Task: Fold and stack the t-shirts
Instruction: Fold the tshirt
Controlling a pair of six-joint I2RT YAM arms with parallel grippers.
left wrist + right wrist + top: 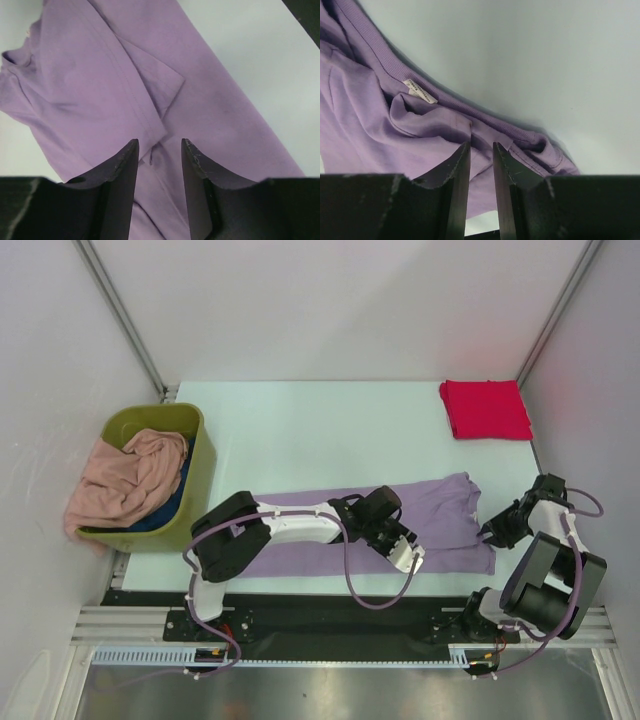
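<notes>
The lavender t-shirt [440,505] lies as a long folded strip across the near half of the table. My left gripper [408,552] is low over its near edge. In the left wrist view, my left gripper [159,142] is open, jaws astride the shirt [100,75] at a sleeve hem. My right gripper [490,530] is at the strip's right end; in the right wrist view, my right gripper [481,145] is part open, jaws astride a fold of the shirt [365,130] just below the ribbed collar [485,117]. A folded red t-shirt [487,408] lies at the far right.
An olive-green bin [205,455] stands at the left edge. A salmon-pink t-shirt [125,480] spills over its left rim, with a dark blue one [165,510] beneath. White walls and metal posts enclose the table on three sides.
</notes>
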